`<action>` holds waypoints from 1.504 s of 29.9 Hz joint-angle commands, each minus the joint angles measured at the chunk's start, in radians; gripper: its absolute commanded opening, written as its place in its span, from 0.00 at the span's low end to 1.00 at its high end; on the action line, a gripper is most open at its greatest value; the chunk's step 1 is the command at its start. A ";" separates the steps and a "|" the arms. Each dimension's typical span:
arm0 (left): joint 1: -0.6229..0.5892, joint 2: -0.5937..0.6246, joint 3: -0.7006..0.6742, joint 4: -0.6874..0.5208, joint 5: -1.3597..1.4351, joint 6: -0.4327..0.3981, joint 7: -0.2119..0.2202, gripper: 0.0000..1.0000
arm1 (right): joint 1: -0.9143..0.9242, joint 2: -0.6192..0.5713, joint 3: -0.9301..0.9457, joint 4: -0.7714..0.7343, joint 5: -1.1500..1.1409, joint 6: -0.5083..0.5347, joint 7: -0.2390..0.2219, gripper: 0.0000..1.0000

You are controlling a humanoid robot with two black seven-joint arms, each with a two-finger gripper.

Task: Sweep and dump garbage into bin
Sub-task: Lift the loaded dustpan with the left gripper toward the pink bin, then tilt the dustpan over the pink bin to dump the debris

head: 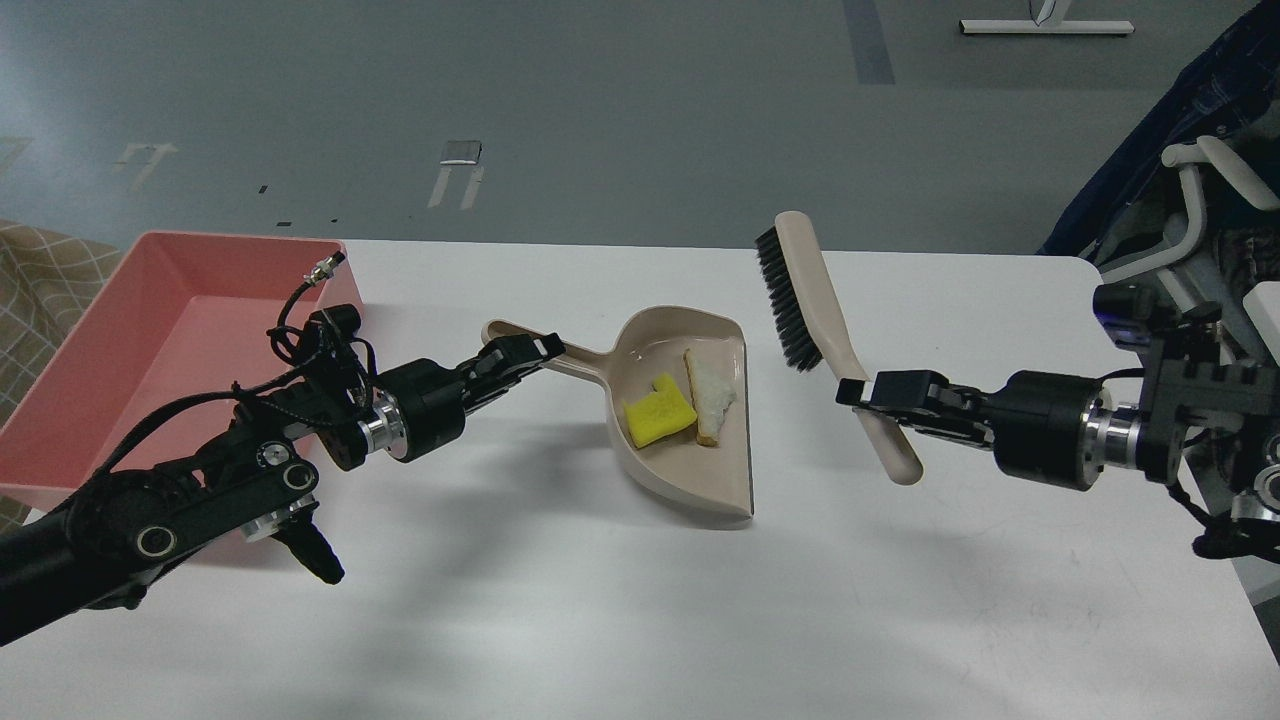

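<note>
Left of the beige plastic long-handled dustpan (680, 420), the one shallow pink plastic bin (150, 350) waits empty for the dump, and the left gripper (525, 355) has its fingers clamped on the dustpan handle, probably to carry it there. Two garbage scraps lie inside the dustpan: one bright yellow notched sponge chunk (658, 410) and one whitish bread wedge (712, 395). Right of the dustpan, the right gripper (870, 393) is closed around the handle of the one beige black-bristled brush (805, 305), held up clear of the white table (640, 600).

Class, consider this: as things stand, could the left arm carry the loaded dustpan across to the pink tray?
Probably yes. The left gripper is shut on the dustpan handle, the pink tray lies on that arm's side, and nothing stands between them.
</note>
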 commanded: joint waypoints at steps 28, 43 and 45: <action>0.003 0.167 -0.337 0.028 -0.344 -0.152 0.015 0.00 | -0.231 -0.160 0.014 -0.019 0.028 -0.019 0.009 0.00; 0.112 0.490 -0.356 0.029 -0.550 -0.300 -0.083 0.00 | -0.233 -0.154 0.011 -0.019 0.026 -0.022 0.009 0.00; 0.129 0.530 -0.356 0.048 -0.568 -0.318 -0.117 0.00 | -0.237 -0.153 0.011 -0.019 0.026 -0.022 0.009 0.00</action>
